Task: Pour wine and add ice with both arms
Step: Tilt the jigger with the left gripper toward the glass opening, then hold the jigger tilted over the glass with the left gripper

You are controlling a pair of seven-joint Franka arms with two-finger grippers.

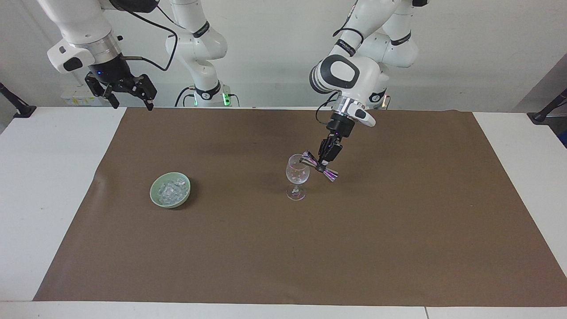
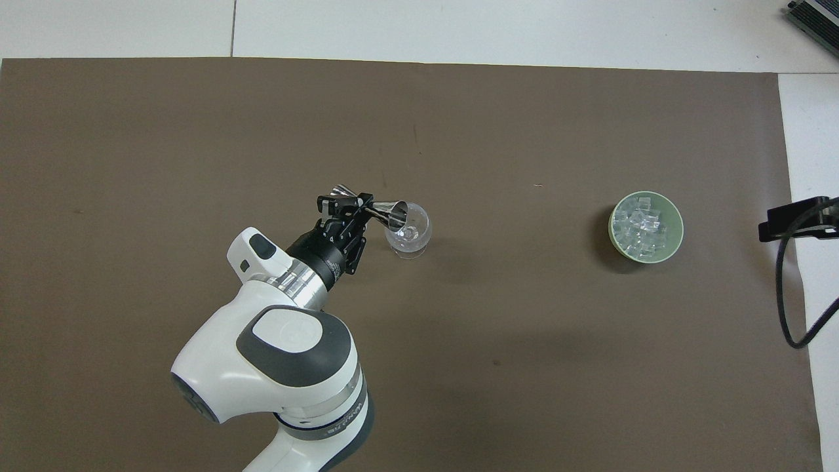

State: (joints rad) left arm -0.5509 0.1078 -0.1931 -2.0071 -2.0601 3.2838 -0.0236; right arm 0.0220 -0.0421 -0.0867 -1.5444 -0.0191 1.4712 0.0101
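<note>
The light, slick steel jigger (image 1: pixel 319 166), pinched at its narrow waist by the left gripper (image 1: pixel 324 164), is tipped over the fragile wine glass (image 1: pixel 297 176), while the right gripper (image 1: pixel 128 93) waits with fingers spread wide and empty, and the slippery ice (image 1: pixel 170 190) is best scooped.

Polished metal jigger (image 1: pixel 320 167), clear glass wine glass (image 1: pixel 297 175), glossy green bowl (image 1: pixel 170 190), matt brown paper-like mat (image 1: pixel 398 221)

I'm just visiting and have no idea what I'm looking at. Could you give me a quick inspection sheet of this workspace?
Surface: white table under a brown mat.
Job's things: wine glass upright mid-mat; steel jigger tipped over its rim; green bowl of ice toward the right arm's end.
Clutter: nothing seen.
End effectors: left end effector shut on the jigger; right end effector open, waiting raised over the table's edge.
Cables: black cable by the right arm.
Surroundings: plain white wall.
</note>
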